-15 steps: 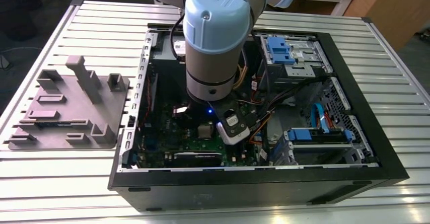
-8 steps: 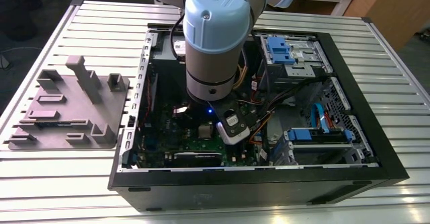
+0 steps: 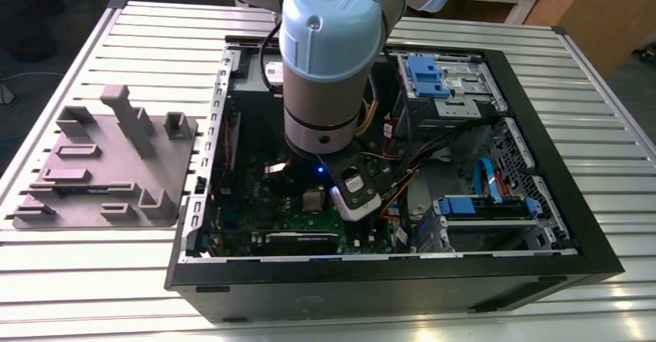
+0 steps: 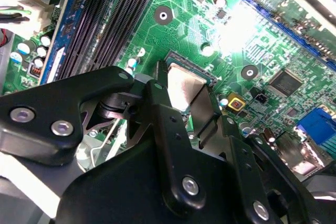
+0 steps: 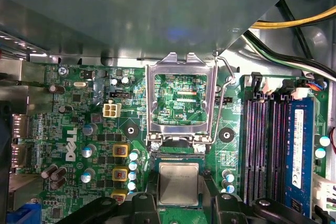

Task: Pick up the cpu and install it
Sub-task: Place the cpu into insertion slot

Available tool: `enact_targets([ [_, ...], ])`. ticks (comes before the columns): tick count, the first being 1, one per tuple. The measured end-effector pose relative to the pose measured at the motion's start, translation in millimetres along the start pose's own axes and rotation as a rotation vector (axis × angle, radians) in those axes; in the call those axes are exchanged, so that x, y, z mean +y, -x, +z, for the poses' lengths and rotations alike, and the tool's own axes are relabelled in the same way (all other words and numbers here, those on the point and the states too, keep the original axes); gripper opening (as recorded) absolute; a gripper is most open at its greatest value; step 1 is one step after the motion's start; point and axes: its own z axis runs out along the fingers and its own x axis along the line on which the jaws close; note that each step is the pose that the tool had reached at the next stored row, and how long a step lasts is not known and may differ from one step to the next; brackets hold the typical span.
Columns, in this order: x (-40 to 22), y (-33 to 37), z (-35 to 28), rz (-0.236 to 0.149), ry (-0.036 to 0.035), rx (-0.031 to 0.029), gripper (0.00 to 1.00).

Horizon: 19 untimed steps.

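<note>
Gripper is reaching down inside the pc case. Its fingers are pinching the cpu by two opposite edges at the socket of the green board; whether it is seated, I can't tell. The socket frame is standing open just beyond the fingers. Risks I'm seeing: the chip going in tilted or rotated and bending pins, or the fingers snagging the frame's lever.

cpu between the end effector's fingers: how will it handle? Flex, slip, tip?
Likely rigid: the cpu is a flat square with a metal top, so no flex expected. Probably slippery: that top looks smooth and shiny, and the end effector grips it only by its edges. Seems light; won't roll, but might tilt between the fingers.
</note>
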Motion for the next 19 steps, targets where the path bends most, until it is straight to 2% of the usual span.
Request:
enact_targets([
  [3, 0.1, 0.3, -1.0, 0.001, 0.0009, -0.0004, 0.42],
  [8, 0.3, 2.3, -9.6, 0.006, 0.0004, 0.0014, 0.42],
  [13, -0.6, 2.7, -9.9, 0.031, 0.0, 0.001, 0.42],
  [19, -0.7, 2.7, -9.8, 0.033, 0.0001, 0.0009, 0.42],
])
